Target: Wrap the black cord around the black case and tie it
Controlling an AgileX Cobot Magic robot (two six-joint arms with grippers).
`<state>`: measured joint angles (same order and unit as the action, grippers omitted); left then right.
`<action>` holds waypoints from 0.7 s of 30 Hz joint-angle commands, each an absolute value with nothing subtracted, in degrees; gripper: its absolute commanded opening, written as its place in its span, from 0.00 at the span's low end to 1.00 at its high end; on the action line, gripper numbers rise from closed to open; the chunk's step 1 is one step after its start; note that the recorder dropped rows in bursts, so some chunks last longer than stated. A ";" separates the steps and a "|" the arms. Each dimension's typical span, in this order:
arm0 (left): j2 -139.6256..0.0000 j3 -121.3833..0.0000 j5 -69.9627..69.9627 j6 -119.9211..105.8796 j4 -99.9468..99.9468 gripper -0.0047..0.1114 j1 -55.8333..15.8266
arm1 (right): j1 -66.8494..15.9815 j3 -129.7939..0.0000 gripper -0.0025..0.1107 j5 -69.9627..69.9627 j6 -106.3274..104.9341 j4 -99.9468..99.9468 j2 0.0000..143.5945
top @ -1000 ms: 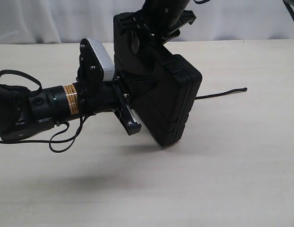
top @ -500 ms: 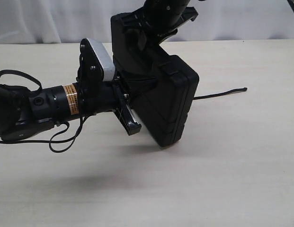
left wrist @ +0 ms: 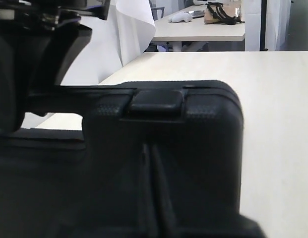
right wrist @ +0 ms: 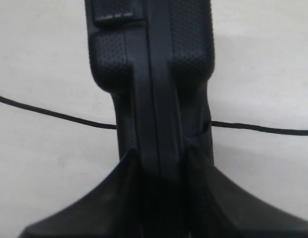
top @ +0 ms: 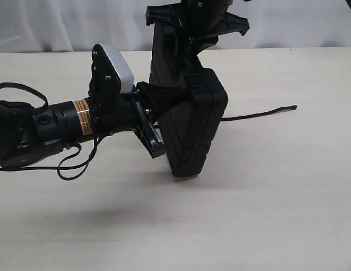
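The left gripper (top: 151,119) is sitting tight against the black case's (top: 192,121) left face, jaws shut, while the right gripper (top: 189,40) is clamping the tilted case from above and the black cord (top: 260,113) is trailing rightward over the table (top: 277,197).

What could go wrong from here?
1. The black case stands tilted on the table, clamped only at its upper end by the right pincer; it could pivot or slip.
2. The black cord trails loose across the table, so a wrap may slide off.
3. The left pincer sits close against the case; a nudge could lever it loose.
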<state>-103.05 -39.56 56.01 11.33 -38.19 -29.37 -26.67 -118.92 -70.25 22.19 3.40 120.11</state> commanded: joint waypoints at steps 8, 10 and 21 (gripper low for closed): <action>-102.98 -39.45 57.75 12.43 -38.74 0.04 -29.63 | -26.78 -119.24 0.06 -69.96 26.33 5.80 119.49; -102.98 -39.45 57.75 12.43 -38.74 0.04 -29.63 | -26.78 -119.24 0.06 -69.96 26.33 5.80 119.49; -102.98 -39.45 57.86 12.43 -40.49 0.04 -29.63 | -26.78 -119.24 0.06 -69.96 26.33 11.48 119.49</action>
